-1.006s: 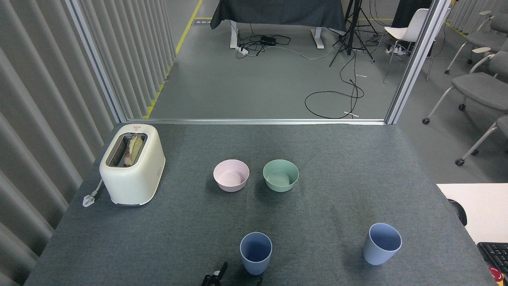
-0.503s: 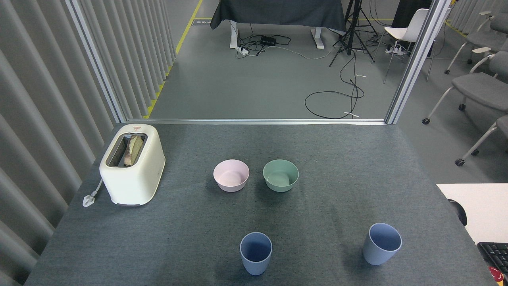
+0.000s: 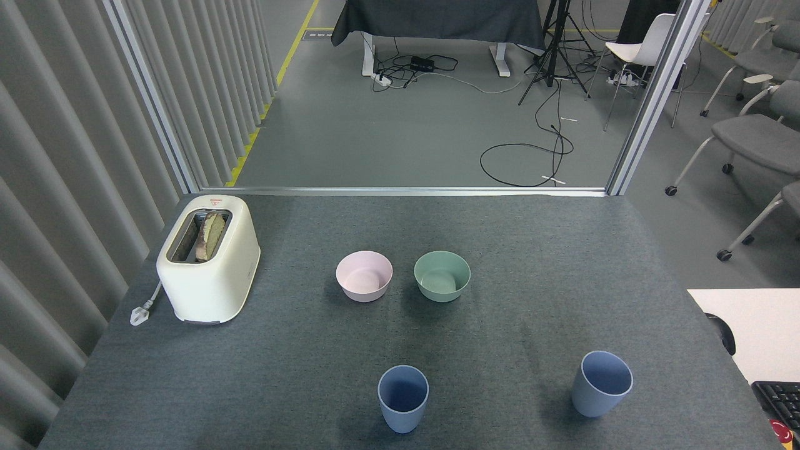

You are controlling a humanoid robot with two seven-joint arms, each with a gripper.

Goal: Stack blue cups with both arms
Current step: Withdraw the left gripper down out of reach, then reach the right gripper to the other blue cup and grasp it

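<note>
Head view of the work table [image 3: 537,250], covered in dark grey felt-like cloth. Neither the left nor the right gripper appears anywhere in this view, so whether either is open, closed or holding something cannot be told, and no position can be referred to them; places are therefore given within the scene itself.

Two blue cups stand upright near the table's near edge, mouths open upward, well apart from each other and not stacked. The left blue cup [image 3: 403,398] sits close to the middle of the near edge; the right blue cup [image 3: 601,383] stands toward the right side and slightly farther from the edge. Both are plain, matte, periwinkle-blue tumblers without handles, tapering from a wider rim to a narrower base. Their interiors read darker than the outer walls, and both look empty. Each casts a soft shadow on the cloth.

Behind them, toward the table's centre, a pink bowl [image 3: 364,275] and a mint-green bowl [image 3: 442,275] sit side by side, near but not touching; both are lower and wider than the cups.

At the far left stands a cream toaster [image 3: 209,259] with a slice of bread [image 3: 208,235] in one slot; its plug [image 3: 141,312] lies on the cloth beside it.
</note>
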